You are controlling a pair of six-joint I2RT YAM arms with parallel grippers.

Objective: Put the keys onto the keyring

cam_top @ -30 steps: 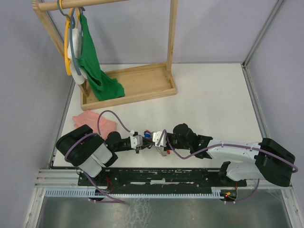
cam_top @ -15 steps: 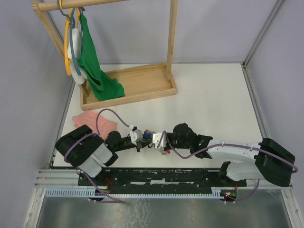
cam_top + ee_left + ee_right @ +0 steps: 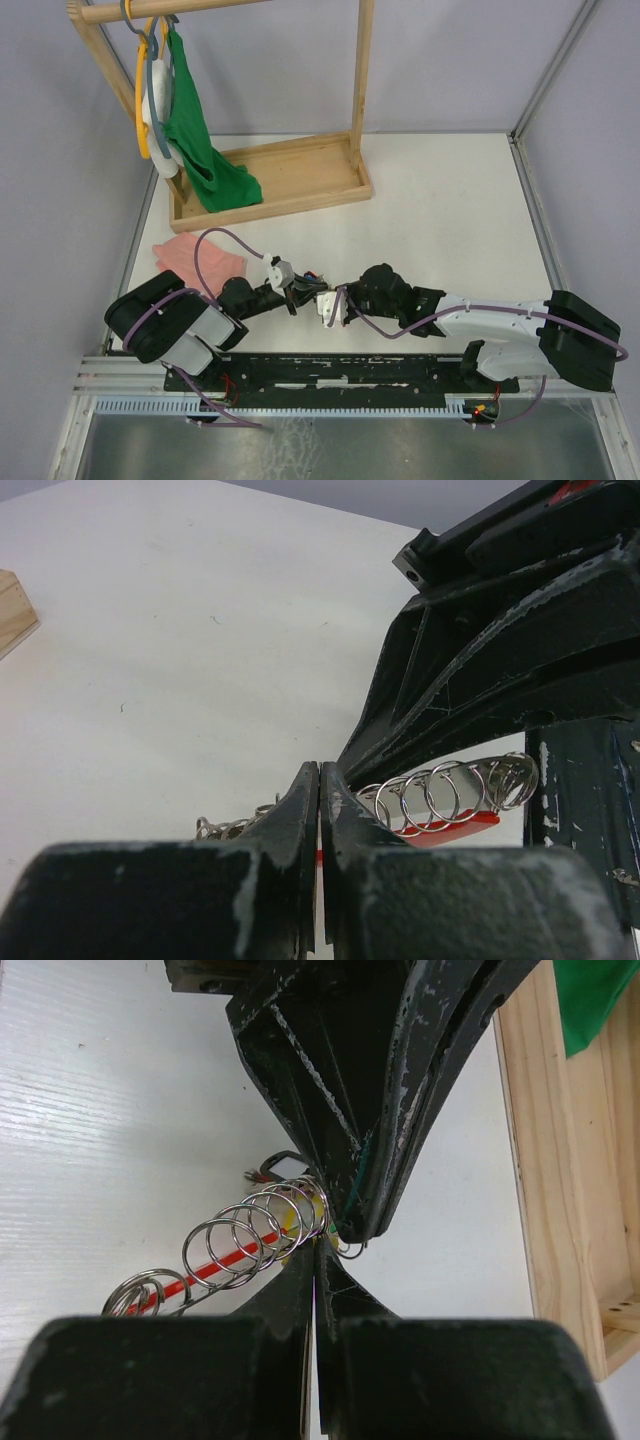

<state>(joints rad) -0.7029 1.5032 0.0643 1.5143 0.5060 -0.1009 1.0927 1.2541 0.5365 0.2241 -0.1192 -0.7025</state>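
Note:
The keyring (image 3: 250, 1241) is pulled out into a row of silver coils, which also show in the left wrist view (image 3: 440, 794). A red tag (image 3: 450, 830) lies under the coils. My right gripper (image 3: 315, 1248) is shut at the coil's upper end, where a yellow tag (image 3: 300, 1222) sits by its tips. My left gripper (image 3: 320, 780) is shut too, tip to tip with the right one. A thin green edge (image 3: 364, 1155) shows between the left gripper's fingers. In the top view both grippers (image 3: 294, 287) (image 3: 320, 300) meet over the bunch (image 3: 311, 279) near the table's front edge.
A pink cloth (image 3: 200, 255) lies just behind the left arm. A wooden rack with a tray base (image 3: 300, 195) stands at the back left, with a green garment (image 3: 205, 150) and hangers on it. The tray's wall (image 3: 560, 1160) is behind the right gripper.
The left gripper has swung up and back. The right gripper has turned but hardly moved, and the bunch is still between them. Both grippers stay shut.

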